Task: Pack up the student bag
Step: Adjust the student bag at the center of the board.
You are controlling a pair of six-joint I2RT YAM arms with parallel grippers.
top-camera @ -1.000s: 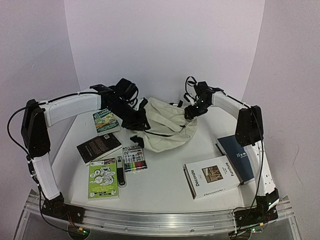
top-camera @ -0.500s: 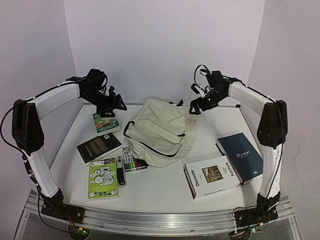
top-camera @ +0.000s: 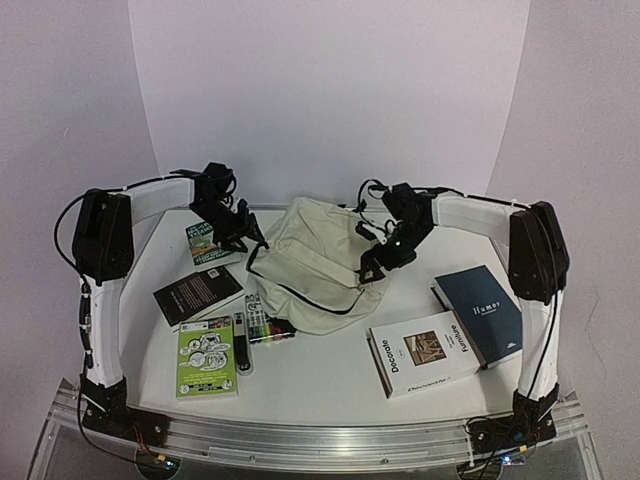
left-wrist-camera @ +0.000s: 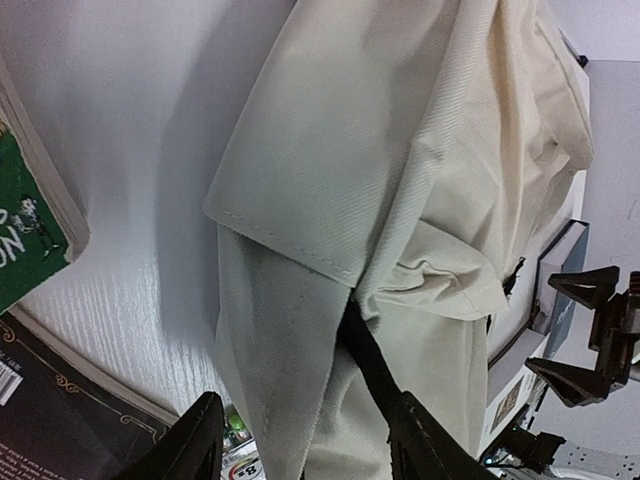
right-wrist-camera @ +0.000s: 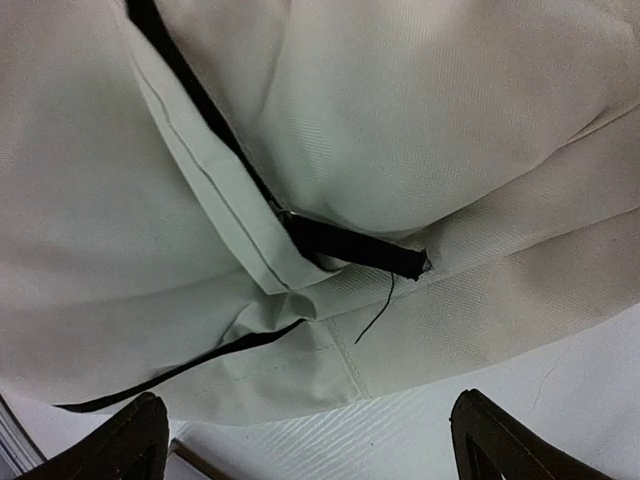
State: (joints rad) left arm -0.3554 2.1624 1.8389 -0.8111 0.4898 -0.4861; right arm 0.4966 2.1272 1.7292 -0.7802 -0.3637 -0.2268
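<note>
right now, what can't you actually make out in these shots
Inside of the student bag: all views show only outer fabric; folds hide whether it is unzipped.
Marker pack: top view, its far end lies under the bag's edge.
Green book: left wrist view, cut off by the left edge.
Slim dark item beside the marker pack: top view, too small to identify.

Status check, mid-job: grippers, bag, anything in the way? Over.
Left gripper open over student bag, left edge. Right gripper wide open above it, nothing held. Bag slumped on table, its near edge overlapping the marker pack.
</note>
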